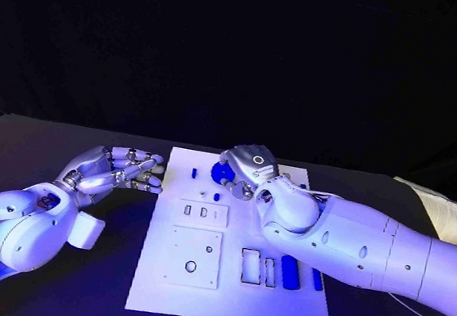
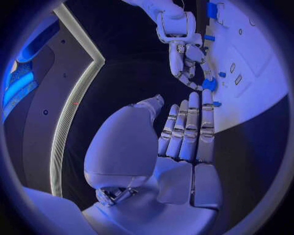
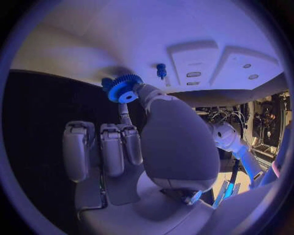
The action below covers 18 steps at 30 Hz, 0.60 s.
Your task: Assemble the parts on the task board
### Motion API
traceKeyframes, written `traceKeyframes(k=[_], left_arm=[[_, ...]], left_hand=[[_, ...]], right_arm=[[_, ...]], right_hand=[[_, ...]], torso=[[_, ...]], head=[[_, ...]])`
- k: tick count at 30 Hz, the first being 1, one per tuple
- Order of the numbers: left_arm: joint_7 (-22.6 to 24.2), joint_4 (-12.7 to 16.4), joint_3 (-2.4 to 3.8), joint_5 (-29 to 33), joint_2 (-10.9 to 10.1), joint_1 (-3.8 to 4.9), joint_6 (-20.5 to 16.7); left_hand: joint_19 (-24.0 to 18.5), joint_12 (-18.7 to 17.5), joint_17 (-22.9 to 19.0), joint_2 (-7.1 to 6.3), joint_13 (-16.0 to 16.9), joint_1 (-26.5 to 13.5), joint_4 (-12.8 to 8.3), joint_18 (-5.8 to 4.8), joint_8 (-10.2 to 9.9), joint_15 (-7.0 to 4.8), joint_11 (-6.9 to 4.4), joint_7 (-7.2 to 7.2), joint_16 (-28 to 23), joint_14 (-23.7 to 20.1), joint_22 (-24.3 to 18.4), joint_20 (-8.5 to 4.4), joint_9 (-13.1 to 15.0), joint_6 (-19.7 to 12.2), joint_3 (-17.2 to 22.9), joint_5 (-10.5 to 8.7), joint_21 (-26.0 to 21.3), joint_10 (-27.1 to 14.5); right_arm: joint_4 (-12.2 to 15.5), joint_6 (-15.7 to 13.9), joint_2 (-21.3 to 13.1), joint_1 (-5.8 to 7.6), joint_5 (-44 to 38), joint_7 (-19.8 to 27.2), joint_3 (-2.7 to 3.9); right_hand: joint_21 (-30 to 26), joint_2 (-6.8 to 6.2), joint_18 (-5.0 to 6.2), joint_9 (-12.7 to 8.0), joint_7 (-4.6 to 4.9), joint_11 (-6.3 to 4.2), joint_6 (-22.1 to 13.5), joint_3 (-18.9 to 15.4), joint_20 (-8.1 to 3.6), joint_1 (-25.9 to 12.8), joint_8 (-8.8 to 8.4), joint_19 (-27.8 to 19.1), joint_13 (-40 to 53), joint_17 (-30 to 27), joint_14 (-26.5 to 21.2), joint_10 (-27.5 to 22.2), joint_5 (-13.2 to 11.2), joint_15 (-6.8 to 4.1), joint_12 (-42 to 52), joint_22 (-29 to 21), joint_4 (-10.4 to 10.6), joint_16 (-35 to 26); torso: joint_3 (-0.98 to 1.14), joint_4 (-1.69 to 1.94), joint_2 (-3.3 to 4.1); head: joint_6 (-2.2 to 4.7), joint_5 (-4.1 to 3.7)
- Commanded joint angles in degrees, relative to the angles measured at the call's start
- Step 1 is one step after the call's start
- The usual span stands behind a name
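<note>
The flat white rectangular task board (image 1: 231,292) lies on the black table (image 1: 51,143), and everything else is placed from it. The right hand (image 1: 253,171) reaches over the board's far end and grasps a small blue toothed gear (image 3: 124,88) between thumb and a finger; in the head view that gear (image 1: 222,174) is mostly in sight, only its edge hidden behind the hand, but whether it touches the board cannot be told. A small blue peg (image 3: 161,71) stands in the board just beside the gear. The left hand (image 1: 116,170) hovers off the board's left edge, released, holding nothing, fingers extended side by side toward the board. Near the board's right edge a blue oblong block (image 1: 290,272) sits beside raised white plates; the right forearm cuts off what lies beyond it.
</note>
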Motion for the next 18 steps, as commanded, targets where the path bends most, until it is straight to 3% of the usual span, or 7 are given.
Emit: traceKeyframes(k=[1,18], left_arm=[[0.18,0.08,0.04,-0.24,0.11,-0.02,1.11],[0.01,0.01,0.04,-0.26,0.13,-0.02,1.28]], left_hand=[[0.03,-0.39,0.08,-0.33,-0.04,0.05,-0.03,0.68,-0.24,0.0,0.34,1.39,0.35,-0.57,0.06,-0.08,-0.06,0.15,0.22,0.04,0.34,0.24],[-0.03,-0.7,0.53,-0.34,-0.04,0.06,-0.25,0.67,-0.35,0.03,0.37,1.44,0.37,-0.73,0.07,-0.07,-0.11,0.17,0.57,0.04,0.43,0.33]], right_arm=[[-0.54,0.89,0.3,-0.22,-0.44,0.52,-0.04],[-2.44,0.93,1.42,-0.73,0.7,1.83,-0.08]], right_hand=[[0.27,-0.21,-1.06,0.05,0.06,-0.44,0.31,0.36,-0.21,0.09,0.15,4.07,15.09,14.86,5.9,5.97,0.31,-0.29,0.2,8.39,-0.06,0.16],[0.11,-0.77,-1.02,-0.33,0.17,-0.37,-0.59,0.46,-0.5,-1.0,-0.63,4.0,15.09,14.8,5.89,5.97,-0.43,-0.51,0.2,8.22,0.43,0.15]], torso=[[0.02,0.02,0.02],[0.06,-0.03,0.07]], head=[[-0.01,0.05],[-0.25,0.38]])
